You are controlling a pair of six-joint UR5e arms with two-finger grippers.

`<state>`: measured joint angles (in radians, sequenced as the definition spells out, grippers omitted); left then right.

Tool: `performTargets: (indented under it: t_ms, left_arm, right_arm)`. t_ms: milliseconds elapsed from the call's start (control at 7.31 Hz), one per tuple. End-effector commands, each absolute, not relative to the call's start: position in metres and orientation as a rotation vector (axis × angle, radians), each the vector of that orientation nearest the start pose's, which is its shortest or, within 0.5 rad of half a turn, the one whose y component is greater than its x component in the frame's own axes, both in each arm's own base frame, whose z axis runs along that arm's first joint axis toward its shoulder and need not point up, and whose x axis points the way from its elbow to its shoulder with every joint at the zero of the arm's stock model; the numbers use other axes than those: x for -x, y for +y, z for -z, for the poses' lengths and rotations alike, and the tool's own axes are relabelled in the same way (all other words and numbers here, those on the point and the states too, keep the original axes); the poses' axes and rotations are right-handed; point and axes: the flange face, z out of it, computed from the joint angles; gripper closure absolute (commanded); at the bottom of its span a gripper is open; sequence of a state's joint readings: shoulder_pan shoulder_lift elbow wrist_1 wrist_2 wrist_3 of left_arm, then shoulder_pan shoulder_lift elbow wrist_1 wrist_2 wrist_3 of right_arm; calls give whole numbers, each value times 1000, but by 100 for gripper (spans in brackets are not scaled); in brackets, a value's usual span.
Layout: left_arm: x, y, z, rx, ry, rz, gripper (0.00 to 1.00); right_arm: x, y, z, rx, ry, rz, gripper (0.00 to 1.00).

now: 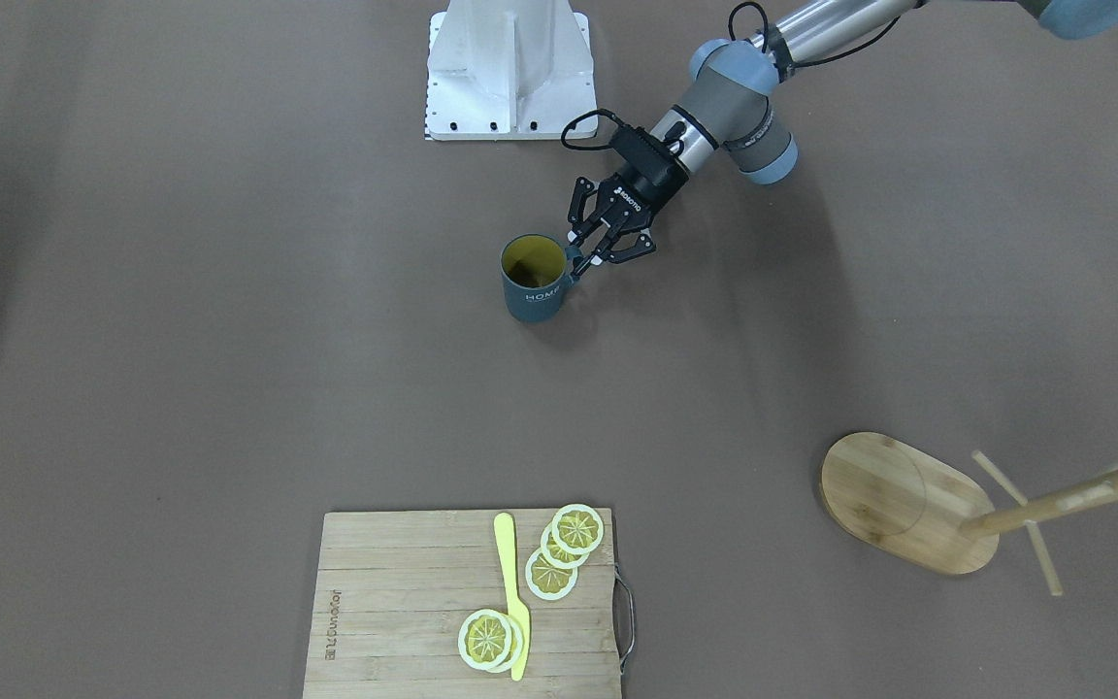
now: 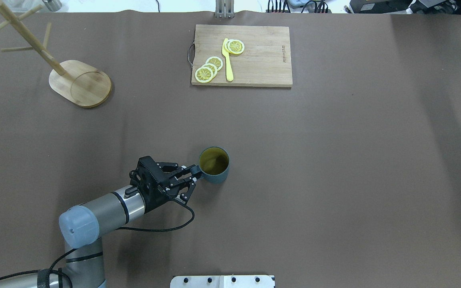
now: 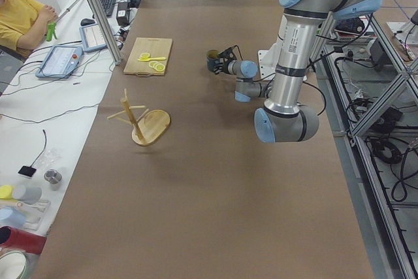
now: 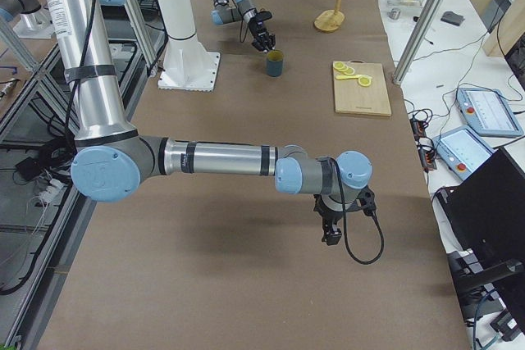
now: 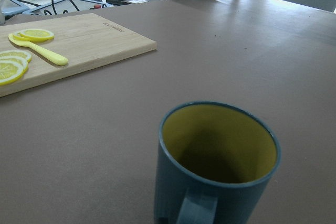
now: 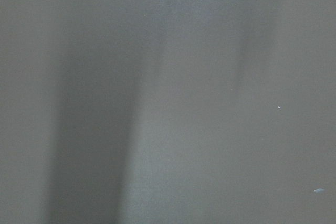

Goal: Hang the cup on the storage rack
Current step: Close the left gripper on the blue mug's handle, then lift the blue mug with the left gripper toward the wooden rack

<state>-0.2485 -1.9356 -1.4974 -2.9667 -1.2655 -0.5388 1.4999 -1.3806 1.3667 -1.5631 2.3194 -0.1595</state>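
A dark blue cup [image 1: 532, 282] with a yellow inside stands upright on the brown table near the middle [image 2: 213, 164]. Its handle points toward my left gripper [image 1: 586, 249], which is closing and level with it [image 2: 193, 178], the fingertips on either side of the handle. In the left wrist view the cup [image 5: 218, 166] fills the lower frame with its handle at the bottom edge. The wooden storage rack [image 2: 80, 83] with slanted pegs stands far off toward the table's left back corner [image 1: 908, 500]. My right gripper [image 4: 332, 234] hangs low over bare table; it is open.
A wooden cutting board [image 2: 262, 56] with lemon slices [image 2: 208, 69] and a yellow knife [image 2: 227, 60] lies at the far middle edge. The white robot base [image 1: 510, 68] sits behind the cup. A person in yellow [image 3: 23, 17] sits beside the table.
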Motion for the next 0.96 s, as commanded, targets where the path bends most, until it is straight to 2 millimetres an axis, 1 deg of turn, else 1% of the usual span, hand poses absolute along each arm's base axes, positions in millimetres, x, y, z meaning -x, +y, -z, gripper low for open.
performTargets:
  t_ms: [0, 137, 274, 411, 547, 684, 821]
  left_arm:
    - [-550, -312, -320, -1131, 1293, -231, 100]
    - [-544, -314, -319, -1068, 1373, -133, 100]
    - [-531, -332, -316, -1079, 1394, -79, 100]
    - [-522, -342, -315, -1014, 1458, 29, 100]
    - [-510, -360, -316, -901, 1534, 190, 100]
    - [-492, -382, -321, -844, 1565, 305, 100]
    - [-470, -405, -319, -774, 1635, 437, 100]
  right_arm:
    - [-26, -575, -659, -28, -750, 215, 0]
    - [-27, -575, -659, -29, -748, 214, 0]
    - [-27, -576, -658, -31, -748, 215, 0]
    - [-29, -576, -657, -34, -748, 213, 0]
    - [-30, -577, -656, -37, -746, 211, 0]
    - [-32, -578, -657, -37, -732, 209, 0]
    - [-32, -580, -655, -39, -724, 211, 0]
